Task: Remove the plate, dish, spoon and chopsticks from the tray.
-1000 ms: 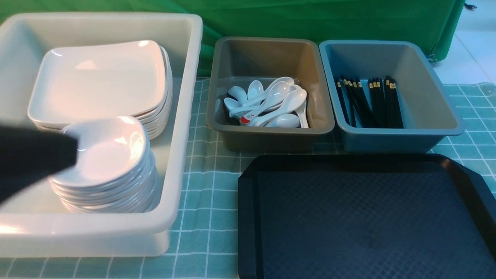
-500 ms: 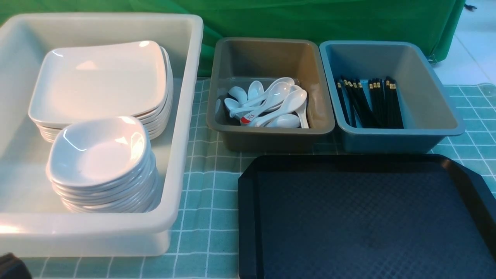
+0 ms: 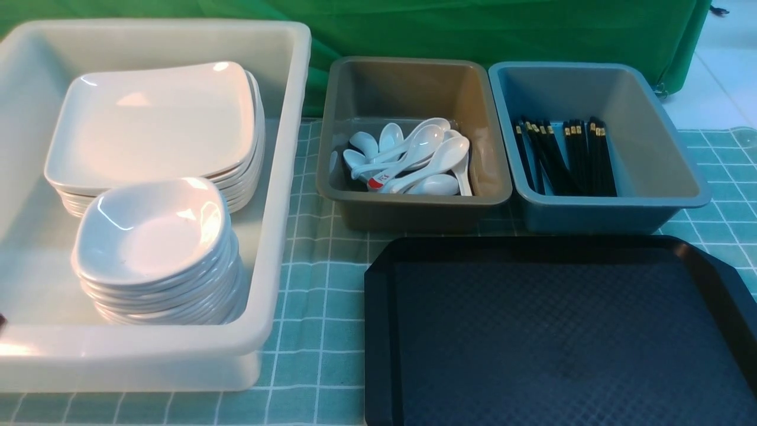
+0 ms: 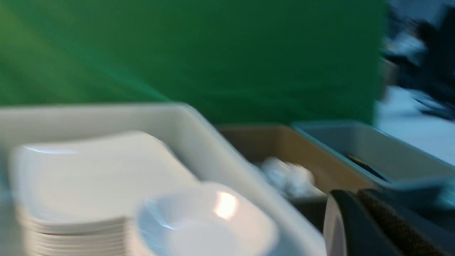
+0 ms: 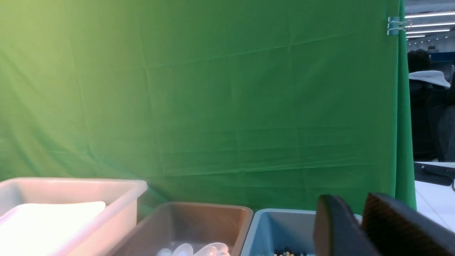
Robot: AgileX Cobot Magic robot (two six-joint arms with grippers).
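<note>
The black tray (image 3: 556, 331) lies at the front right with nothing on it. A stack of large white plates (image 3: 151, 124) and a stack of small white dishes (image 3: 151, 234) sit in the white tub (image 3: 284, 177). White spoons (image 3: 414, 157) lie in the grey-brown bin (image 3: 414, 201). Black chopsticks (image 3: 562, 157) lie in the blue-grey bin (image 3: 668, 160). Neither gripper shows in the front view. In the blurred left wrist view my left gripper (image 4: 350, 193) has its jaws together and empty, near the tub's front. My right gripper (image 5: 350, 199) is partly open and empty, held back from the bins.
A teal checked cloth (image 3: 319, 296) covers the table. A green backdrop (image 3: 473, 29) hangs behind the bins. The tub stands left of the tray, and the two bins stand just behind the tray's far rim.
My left arm, which was over the dish stack a second ago, has pulled back toward the front left and out of the front view. My right gripper has opened partway. Nothing else has moved.
</note>
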